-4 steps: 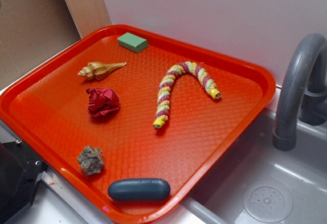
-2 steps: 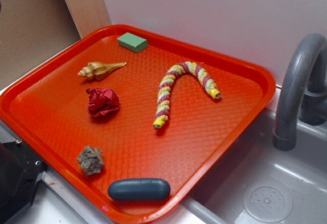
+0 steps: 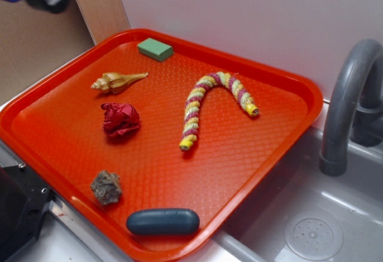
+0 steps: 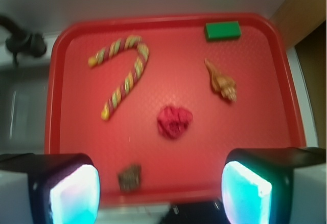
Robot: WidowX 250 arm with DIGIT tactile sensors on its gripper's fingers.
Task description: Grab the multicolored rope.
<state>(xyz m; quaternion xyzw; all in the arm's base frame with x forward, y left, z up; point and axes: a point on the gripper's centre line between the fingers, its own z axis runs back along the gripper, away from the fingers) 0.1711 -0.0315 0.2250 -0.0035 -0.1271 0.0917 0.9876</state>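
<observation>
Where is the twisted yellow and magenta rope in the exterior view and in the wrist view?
Exterior: the twisted yellow and magenta rope lies hooked, right of centre on the orange plastic tray.
Wrist: the rope sits upper left, far from the open gripper.
Shared landmark: the green rectangular block at the tray's far edge.

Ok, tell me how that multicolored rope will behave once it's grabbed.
The multicolored rope lies bent in a hook, so it is probably floppy and its ends will likely droop. Its twisted strands look soft, so probably light and easy to grip, unlikely to roll.
</observation>
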